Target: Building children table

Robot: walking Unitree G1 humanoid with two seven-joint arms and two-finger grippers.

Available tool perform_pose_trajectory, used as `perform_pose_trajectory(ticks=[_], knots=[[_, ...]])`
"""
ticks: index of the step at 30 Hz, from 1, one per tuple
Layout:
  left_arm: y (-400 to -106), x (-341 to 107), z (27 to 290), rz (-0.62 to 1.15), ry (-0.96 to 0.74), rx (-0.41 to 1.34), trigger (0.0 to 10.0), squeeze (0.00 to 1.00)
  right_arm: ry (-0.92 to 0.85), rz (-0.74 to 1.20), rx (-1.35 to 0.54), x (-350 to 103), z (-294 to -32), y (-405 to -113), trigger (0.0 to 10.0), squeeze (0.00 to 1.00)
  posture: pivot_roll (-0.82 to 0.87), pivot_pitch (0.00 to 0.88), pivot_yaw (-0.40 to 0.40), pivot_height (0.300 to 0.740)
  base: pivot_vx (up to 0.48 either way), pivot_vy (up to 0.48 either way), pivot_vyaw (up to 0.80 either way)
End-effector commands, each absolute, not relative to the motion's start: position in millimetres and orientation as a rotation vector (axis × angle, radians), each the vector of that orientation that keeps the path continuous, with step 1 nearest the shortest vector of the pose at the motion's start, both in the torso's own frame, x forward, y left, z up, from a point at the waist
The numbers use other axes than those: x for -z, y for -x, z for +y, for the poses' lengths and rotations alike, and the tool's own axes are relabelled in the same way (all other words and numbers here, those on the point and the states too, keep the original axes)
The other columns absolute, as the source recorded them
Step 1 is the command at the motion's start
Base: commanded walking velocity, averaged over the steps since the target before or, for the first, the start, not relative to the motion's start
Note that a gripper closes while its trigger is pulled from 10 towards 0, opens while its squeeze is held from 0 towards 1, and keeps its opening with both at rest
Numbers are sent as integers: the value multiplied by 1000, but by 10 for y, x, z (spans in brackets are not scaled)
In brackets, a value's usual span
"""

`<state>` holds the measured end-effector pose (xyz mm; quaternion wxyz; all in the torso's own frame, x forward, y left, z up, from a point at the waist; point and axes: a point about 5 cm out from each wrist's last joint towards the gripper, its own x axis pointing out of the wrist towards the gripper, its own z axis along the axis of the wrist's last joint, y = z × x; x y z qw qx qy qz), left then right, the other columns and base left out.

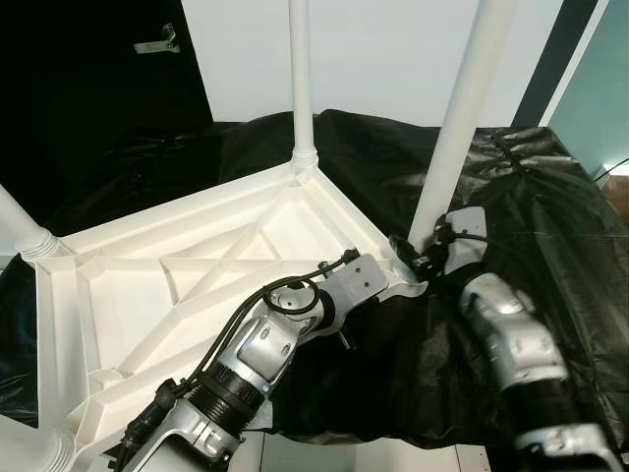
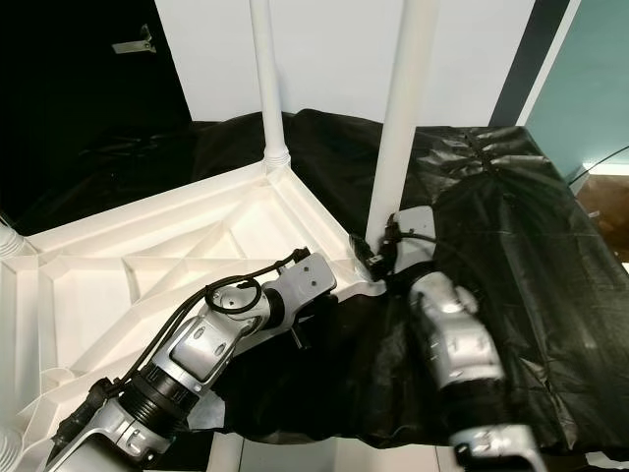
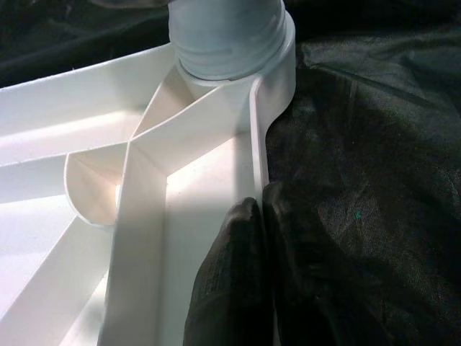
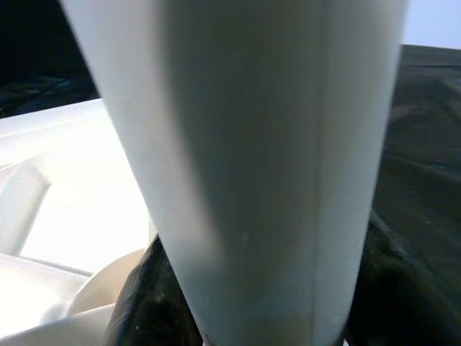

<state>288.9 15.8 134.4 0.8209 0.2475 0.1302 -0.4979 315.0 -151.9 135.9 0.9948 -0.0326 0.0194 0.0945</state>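
An upside-down white plastic tabletop (image 1: 197, 261) lies on black cloth, its ribs facing up. White legs stand in its corners: one at the far corner (image 1: 301, 79), one at the left (image 1: 20, 231), and one at the near right corner (image 1: 462, 118). My right gripper (image 1: 425, 258) is shut on the base of the near right leg (image 4: 245, 144), with black fingers (image 4: 148, 303) on both sides of it. My left gripper (image 3: 261, 238) is shut on the tabletop's rim wall (image 3: 253, 151), just below that corner socket (image 3: 227, 36). One of its fingers (image 3: 230, 281) is inside the rim, the other outside.
Crumpled black cloth (image 1: 531, 206) covers the surface under and to the right of the tabletop. A white wall (image 1: 393, 49) stands behind, with a dark door and handle (image 1: 157, 41) at the far left. A teal panel (image 1: 604, 98) is at the far right.
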Motion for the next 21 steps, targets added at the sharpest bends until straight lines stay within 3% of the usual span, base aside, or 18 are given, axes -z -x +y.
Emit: perform_pose_trajectory(ticks=[1, 3, 5, 8, 18, 19, 20, 21], knots=[[-2901, -1410, 175, 237, -537, 1025, 10000, 0, 37, 197, -19, -1000, -1569, -3040, 10000, 0, -68, 0, -2, 740, 0, 0, 0], [-2901, -1411, 178, 236, -540, 1025, 10000, 0, -23, 206, 137, -951, -1511, -2967, 10000, 0, -63, 0, -6, 740, 0, 0, 0], [-2899, -1413, 176, 236, -540, 1026, 10000, 0, -59, 224, 171, -927, -1456, -2936, 10000, 0, -60, 0, -9, 740, 0, 0, 0], [-2897, -1406, 173, 236, -541, 1024, 10000, 0, -102, 240, 134, -916, -1326, -2918, 10000, 0, -63, 0, -8, 740, 0, 0, 0], [-2933, -1427, 170, 229, -554, 1026, 10000, 0, -52, 179, 173, -1028, -1388, -2933, 10000, 0, -74, 0, 0, 740, 0, 0, 0], [-2933, -1428, 169, 228, -552, 1026, 10000, 0, -44, 172, 168, -1038, -1385, -2935, 10000, 98, -74, 0, 0, 740, 0, 0, 0], [-2952, -1422, 193, 232, -553, 1015, 10000, 0, -22, 156, 158, -1061, -1388, -2950, 10000, 1000, -79, 0, 1, 740, 0, 0, 0], [-2952, -1422, 193, 232, -553, 1015, 10000, 0, -22, 156, 158, -1061, -1388, -2950, 10000, 1000, -79, 0, 1, 740, 0, 0, 0]])
